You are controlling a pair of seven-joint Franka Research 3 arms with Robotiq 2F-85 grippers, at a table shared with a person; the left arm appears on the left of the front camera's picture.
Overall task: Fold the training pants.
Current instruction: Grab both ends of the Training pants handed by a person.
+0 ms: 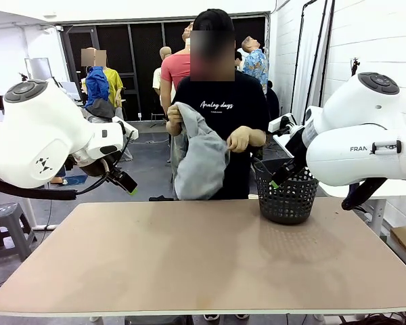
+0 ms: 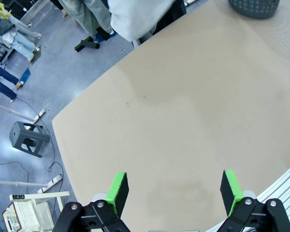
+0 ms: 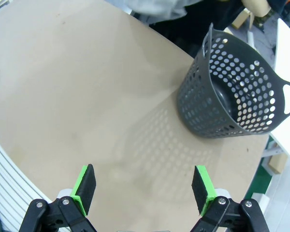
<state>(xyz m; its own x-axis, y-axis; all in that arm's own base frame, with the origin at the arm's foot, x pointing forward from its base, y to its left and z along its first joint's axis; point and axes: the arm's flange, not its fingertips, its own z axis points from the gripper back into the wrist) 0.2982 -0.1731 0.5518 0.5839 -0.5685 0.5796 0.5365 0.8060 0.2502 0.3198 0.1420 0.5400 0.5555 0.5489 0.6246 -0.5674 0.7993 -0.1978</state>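
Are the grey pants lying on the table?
No, the person holds the training pants bunched up in the air, behind the far edge of the table.

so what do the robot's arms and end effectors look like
The left arm and right arm: glossy white rounded shells, dark grey joint caps; black lettering on the right, a black cable under the left. The left end effector and right end effector: black, green pads.

There is one table [image 1: 189,271]. One black perforated basket [image 1: 287,196] stands at its far right corner. Behind its far edge stands one person with two hands on one pair of training pants [image 1: 199,166]: a raised hand [image 1: 174,116] and a lower hand [image 1: 239,140]. Two grippers hang above the table, the left gripper [image 2: 174,186] and the right gripper [image 3: 144,186]. One grey stool [image 2: 28,137] stands on the floor to its left.
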